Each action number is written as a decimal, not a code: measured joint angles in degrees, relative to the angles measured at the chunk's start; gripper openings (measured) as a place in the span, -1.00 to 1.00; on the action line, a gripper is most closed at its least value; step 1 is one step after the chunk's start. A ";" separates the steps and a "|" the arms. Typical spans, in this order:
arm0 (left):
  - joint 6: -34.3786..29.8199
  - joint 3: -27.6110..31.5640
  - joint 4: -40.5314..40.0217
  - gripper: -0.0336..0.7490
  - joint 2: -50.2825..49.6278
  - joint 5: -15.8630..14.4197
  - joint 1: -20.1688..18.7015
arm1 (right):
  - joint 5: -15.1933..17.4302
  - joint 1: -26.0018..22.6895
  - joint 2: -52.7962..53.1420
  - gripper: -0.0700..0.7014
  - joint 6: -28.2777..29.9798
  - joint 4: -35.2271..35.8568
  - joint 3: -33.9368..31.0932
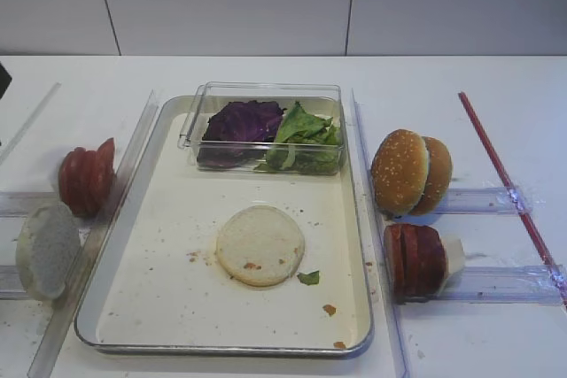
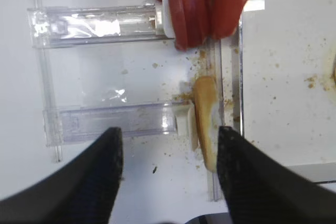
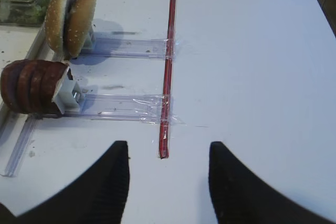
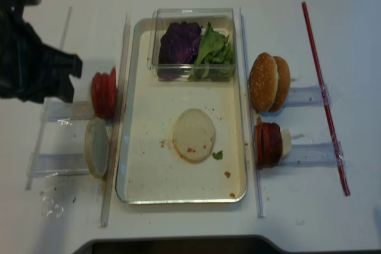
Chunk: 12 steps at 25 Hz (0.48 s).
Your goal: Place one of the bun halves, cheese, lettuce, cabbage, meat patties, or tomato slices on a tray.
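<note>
One pale, whitish round flat bun half lies cut face up on the floor of the large shallow silver metal tray, near the middle of its length and clear of all four rims. On that evidence the placing step appears done; nothing grips the bun half and no arm stands over the tray.

A second pale bun half stands on edge in a clear plastic holder just outside the tray's left rim, with the row of pinkish-red tomato slices in the holder behind it. The dark purple cabbage and bright green crinkled lettuce sit together in a small clear plastic box at the tray's far end. Off the right rim stand two golden-brown sesame bun halves and a stack of dark reddish-brown patties.

Left gripper: jaws apart, empty, above the table beside the standing bun half, outside the tray's left rim. Right gripper: jaws apart, empty, over bare table at the near end of a red rod.

Limits of view: no cheese can be identified; a whitish block behind the patties may be the holder's pusher. The left arm shows only as a dark blur at the far-left table corner in the overhead view. The right arm is outside both high views
</note>
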<state>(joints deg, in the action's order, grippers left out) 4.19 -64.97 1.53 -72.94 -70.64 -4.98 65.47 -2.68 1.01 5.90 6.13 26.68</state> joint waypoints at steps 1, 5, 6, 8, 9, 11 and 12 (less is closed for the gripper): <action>0.00 0.87 -0.16 0.06 1.69 0.00 0.00 | 0.00 0.00 0.00 0.17 0.00 0.00 0.00; 0.00 5.45 -1.53 0.06 9.07 -0.11 0.00 | 0.00 0.00 0.00 0.17 0.00 0.00 0.00; 0.00 6.56 -1.53 0.06 11.21 -0.20 0.00 | 0.00 0.00 0.00 0.17 0.00 0.00 0.00; 0.00 8.44 -2.07 0.06 15.70 -0.33 0.00 | 0.00 0.00 0.00 0.17 0.00 0.00 0.00; 0.00 9.34 -2.29 0.06 17.58 -0.47 0.00 | 0.00 0.00 0.00 0.17 0.00 0.00 0.00; 0.00 10.37 -2.32 0.06 22.05 -0.87 0.00 | 0.00 0.00 0.00 0.17 0.10 0.00 0.00; 0.13 10.82 -2.32 0.06 23.93 -0.87 0.00 | 0.00 0.00 0.00 0.17 0.10 0.00 0.00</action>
<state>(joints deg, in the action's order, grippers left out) 4.32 -54.15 -0.79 -49.02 -71.51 -4.98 65.47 -2.68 1.01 6.00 6.13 26.68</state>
